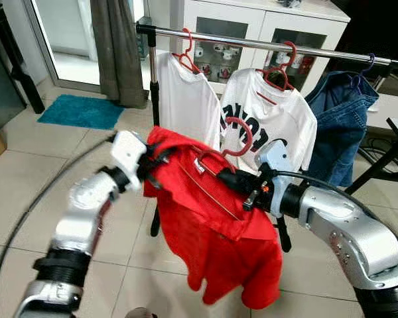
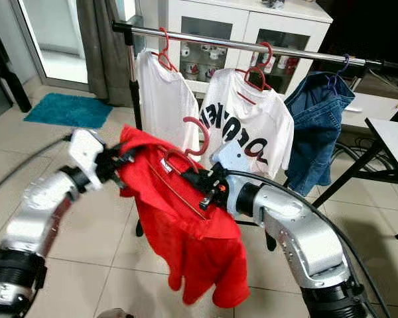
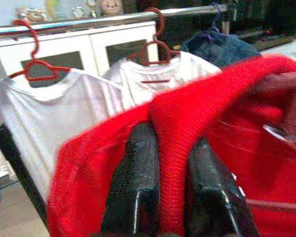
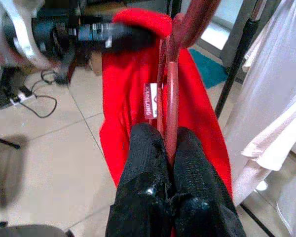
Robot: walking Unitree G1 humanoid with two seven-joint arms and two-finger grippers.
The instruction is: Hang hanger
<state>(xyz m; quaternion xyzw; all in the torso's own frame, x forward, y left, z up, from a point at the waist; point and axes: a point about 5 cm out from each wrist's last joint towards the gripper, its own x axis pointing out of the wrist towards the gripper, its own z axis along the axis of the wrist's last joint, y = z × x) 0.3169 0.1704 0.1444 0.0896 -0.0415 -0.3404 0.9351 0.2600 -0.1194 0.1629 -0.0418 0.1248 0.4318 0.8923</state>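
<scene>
Right hand (image 4: 170,148) grips red hanger (image 1: 235,142) carrying red shirt (image 1: 219,238).

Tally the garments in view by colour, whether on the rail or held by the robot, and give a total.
White: 2, a plain white T-shirt and a printed white T-shirt, both on the rail.
Blue: 1, a denim jacket on the rail.
Red: 1, a red shirt on a red hanger, held by the left gripper and right gripper.
Total: 4
</scene>
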